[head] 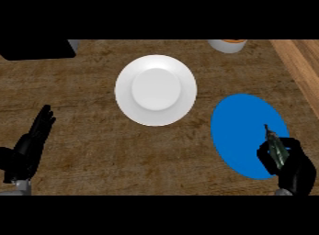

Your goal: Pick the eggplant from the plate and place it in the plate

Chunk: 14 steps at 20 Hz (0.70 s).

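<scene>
A dark brown wood-grain counter top [87, 137] fills the head view, with a paler plank strip [304, 69] running down its right side.

The eggplant [276, 149], a slim dark greenish object, sits in the black right hand [291, 163] at the lower right. Its long axis runs nearly straight up the view, tilted a little to the left, with a thin pointed tip poking out above the fingers and aimed away from the robot. The fingers curl around its lower body, so part of it is hidden and its far end cannot be made out. It lies over the near right edge of the flat blue oval plate [240, 128]; whether it touches that plate or is lifted off it cannot be told.

The rest of the blue plate shows bare. The round white plate with a raised centre [156, 90] stands in the middle of the counter, just left of the blue one and apart from it, with nothing on it.

At the top edge, a white cup with an orange inside [227, 45] is cut off, and a black box-like shape [33, 48] is cropped at the top left corner.

The black left hand [27, 149] rests at the lower left, fingers straight and held together, pointing up the view, holding nothing.
</scene>
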Each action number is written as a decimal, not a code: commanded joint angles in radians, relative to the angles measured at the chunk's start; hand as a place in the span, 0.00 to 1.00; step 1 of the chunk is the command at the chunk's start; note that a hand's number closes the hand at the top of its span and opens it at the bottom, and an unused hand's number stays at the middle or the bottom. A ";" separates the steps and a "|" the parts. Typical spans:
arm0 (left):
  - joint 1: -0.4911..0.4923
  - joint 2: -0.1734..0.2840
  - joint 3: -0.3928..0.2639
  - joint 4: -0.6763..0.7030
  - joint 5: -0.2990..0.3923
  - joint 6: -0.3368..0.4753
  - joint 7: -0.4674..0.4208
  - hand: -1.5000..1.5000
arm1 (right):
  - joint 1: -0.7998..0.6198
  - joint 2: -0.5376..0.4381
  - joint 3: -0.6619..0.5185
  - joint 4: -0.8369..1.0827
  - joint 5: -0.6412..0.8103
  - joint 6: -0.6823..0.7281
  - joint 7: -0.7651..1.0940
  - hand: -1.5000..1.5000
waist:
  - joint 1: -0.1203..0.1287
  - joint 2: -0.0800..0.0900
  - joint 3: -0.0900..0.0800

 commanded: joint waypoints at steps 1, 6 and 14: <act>-0.010 0.003 -0.008 -0.008 0.002 -0.012 0.004 0.50 | 0.006 0.041 0.070 -0.082 0.143 -0.120 0.125 1.00 | 0.031 0.013 0.017; -0.016 0.008 -0.012 -0.005 -0.001 -0.022 -0.002 0.50 | -0.003 0.043 0.161 -0.167 0.285 -0.135 0.285 1.00 | 0.057 0.017 0.019; -0.029 -0.027 -0.053 -0.012 -0.012 -0.024 0.004 0.50 | -0.132 0.043 0.312 -0.264 0.550 0.033 0.650 1.00 | 0.107 0.026 0.025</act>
